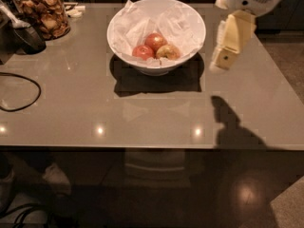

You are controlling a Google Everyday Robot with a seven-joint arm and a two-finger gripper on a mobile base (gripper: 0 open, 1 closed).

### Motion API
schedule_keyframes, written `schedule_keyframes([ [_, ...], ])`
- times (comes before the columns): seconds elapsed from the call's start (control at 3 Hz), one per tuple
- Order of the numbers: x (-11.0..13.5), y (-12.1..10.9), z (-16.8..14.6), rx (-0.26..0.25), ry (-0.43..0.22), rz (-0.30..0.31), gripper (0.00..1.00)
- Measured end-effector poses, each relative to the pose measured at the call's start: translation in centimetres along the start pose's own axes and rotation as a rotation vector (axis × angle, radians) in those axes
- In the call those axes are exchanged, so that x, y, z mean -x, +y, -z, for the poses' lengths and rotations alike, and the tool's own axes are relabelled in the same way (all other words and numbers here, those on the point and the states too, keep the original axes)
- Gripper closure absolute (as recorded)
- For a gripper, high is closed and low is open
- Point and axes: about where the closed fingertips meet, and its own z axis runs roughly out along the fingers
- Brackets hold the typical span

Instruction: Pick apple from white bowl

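Observation:
The white bowl (190, 46) stands on the grey table at the back middle, lined with crumpled white paper. Inside it lie three apples: the paler yellowish-green apple (168, 52) at the right, and two redder apples (155, 40) (142, 52) beside it. My gripper (221, 61), with yellowish fingers under a white wrist, hangs above the table just right of the bowl's rim, pointing down. It holds nothing that I can see.
A glass jar of brown snacks (43, 11) stands at the back left, with a dark scoop (26, 32) beside it. A black cable (21, 94) loops on the table's left side. The table's front edge (142, 148) runs across the lower middle.

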Motion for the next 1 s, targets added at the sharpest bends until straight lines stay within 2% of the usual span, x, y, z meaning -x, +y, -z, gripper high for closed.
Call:
schedule_keyframes([
  [0.33, 0.5, -0.5, 0.3, -0.020, -0.015, 0.002, 0.00],
  [0.67, 2.4, -1.3, -1.0, 0.028, -0.048, -0.005, 0.00],
  [1.0, 5.1, -3.4, -2.8, 0.053, -0.056, 0.009, 0.00],
])
